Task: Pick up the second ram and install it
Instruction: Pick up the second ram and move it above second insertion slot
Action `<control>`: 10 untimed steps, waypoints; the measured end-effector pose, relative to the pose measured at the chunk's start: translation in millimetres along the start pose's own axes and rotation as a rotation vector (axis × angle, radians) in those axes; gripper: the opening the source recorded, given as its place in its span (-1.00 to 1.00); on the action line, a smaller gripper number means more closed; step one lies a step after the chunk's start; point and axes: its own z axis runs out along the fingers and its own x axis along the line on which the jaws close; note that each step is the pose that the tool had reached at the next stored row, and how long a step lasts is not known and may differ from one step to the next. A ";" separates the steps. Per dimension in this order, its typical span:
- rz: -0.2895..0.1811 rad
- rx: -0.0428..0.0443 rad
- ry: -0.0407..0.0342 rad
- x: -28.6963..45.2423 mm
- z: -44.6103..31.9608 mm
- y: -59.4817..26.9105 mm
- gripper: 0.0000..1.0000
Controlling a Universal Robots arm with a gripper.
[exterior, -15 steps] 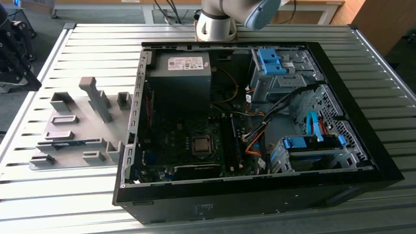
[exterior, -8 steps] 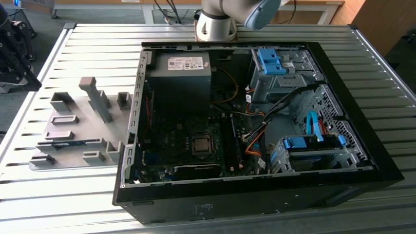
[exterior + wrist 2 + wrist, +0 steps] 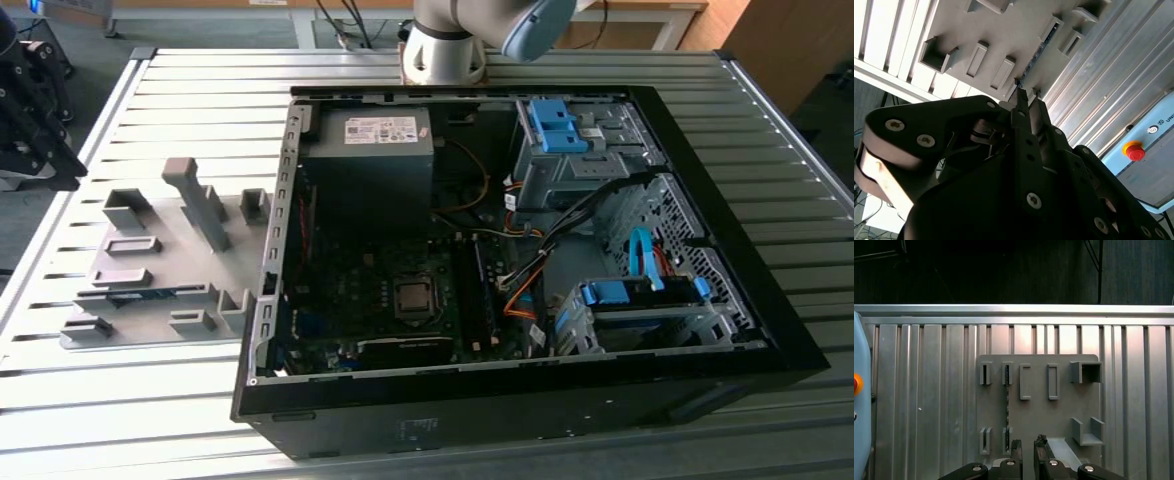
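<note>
The gripper [image 3: 1028, 449] hangs released, holding nothing, above the grey holder plate [image 3: 1054, 412]. The second ram [image 3: 1007, 410] stands on edge between slotted blocks, with ribbed worktop [image 3: 929, 390] beyond the plate's edges.

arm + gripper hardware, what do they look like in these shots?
Arm: silver-grey cylindrical joints with a pale blue end cap, in the exterior view. Gripper: matte black, with two narrow flat fingers on chunky rounded linkage arms dotted with silver screw heads, in both wrist views. No markings I can make out on either.
</note>
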 end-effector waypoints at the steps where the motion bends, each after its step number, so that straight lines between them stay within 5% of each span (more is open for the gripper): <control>1: 0.000 0.0000 0.0001 0.0 0.0 0.0 -0.52; 10: -0.006 -0.0001 0.0001 1.3 1.4 0.0 -0.37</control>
